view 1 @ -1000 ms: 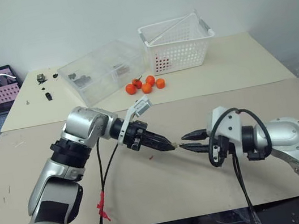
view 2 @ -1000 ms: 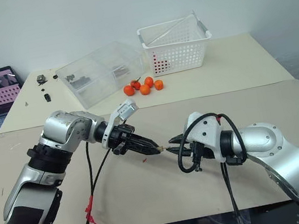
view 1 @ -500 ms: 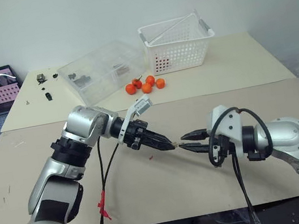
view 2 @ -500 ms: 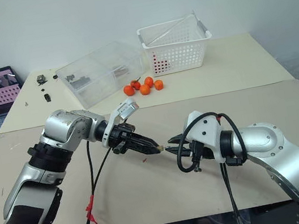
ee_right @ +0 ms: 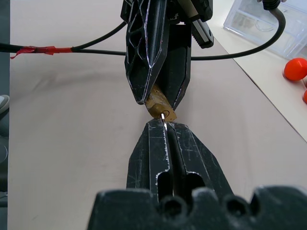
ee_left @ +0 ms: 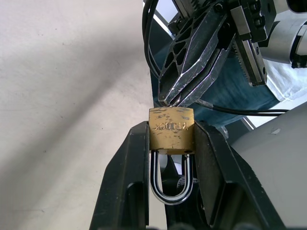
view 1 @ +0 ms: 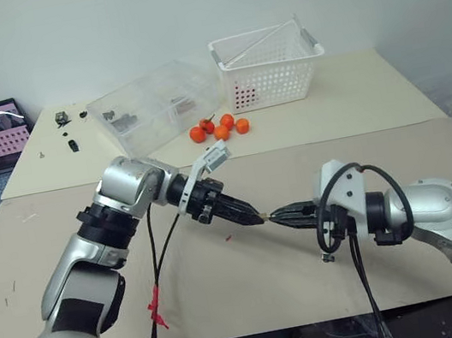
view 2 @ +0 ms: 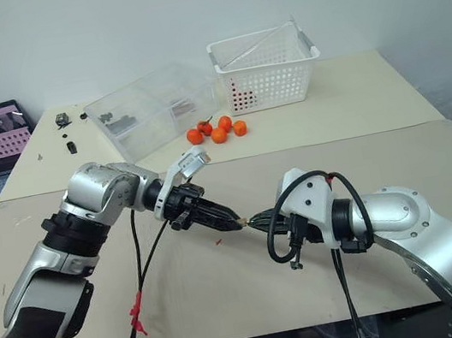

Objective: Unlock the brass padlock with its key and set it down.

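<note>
Cardboard-covered tabletop (view 1: 253, 277) is seen from the head views; above it the left gripper (view 1: 251, 215) and right gripper (view 1: 279, 215) meet tip to tip.

Left wrist view: the brass padlock (ee_left: 171, 133) is clamped by its sides between the left jaws, its shackle (ee_left: 171, 179) lying back between the fingers and seemingly closed.

Right wrist view: the right jaws are pressed together on the key (ee_right: 163, 118), which sits in the lock's end face. Judged risks: the thin key slipping when turned, or the lock twisting in the left grip.
</note>
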